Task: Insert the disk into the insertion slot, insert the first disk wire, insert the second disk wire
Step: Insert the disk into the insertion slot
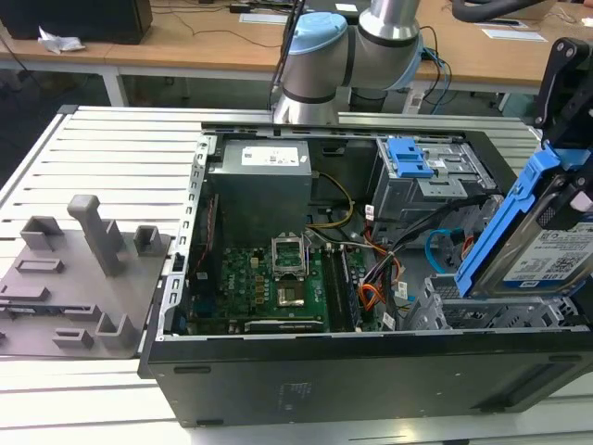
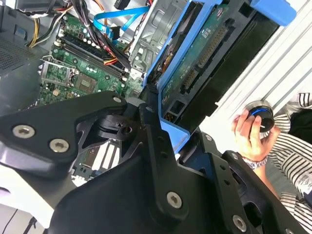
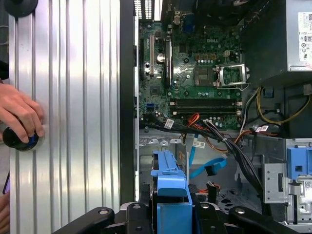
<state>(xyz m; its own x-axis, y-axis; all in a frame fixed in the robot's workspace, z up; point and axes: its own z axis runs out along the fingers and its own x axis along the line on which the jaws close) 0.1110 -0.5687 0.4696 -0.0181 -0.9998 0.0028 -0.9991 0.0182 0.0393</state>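
- Disk (image 1: 556,264), clipped in its blue carrier, is pinched between the clenched fingers of the gripper (image 3: 170,213) and hangs tilted, lower end aimed into the case.
- Directly beneath the gripper lies the insertion slot (image 1: 434,311), the perforated grey cage. The disk's lower edge is at its mouth and, I judge, not yet seated.
- Just past the slot, the second disk wire (image 1: 443,243) loops loose, apparently unplugged and clear of the drive's path.
- Farther out, a person's hand (image 3: 19,114) rests on a knob (image 3: 18,140) on the slatted table.

Green motherboard (image 1: 259,283), grey power supply (image 1: 259,185) beside it — grey blocks (image 1: 93,236) on table (image 1: 111,148)
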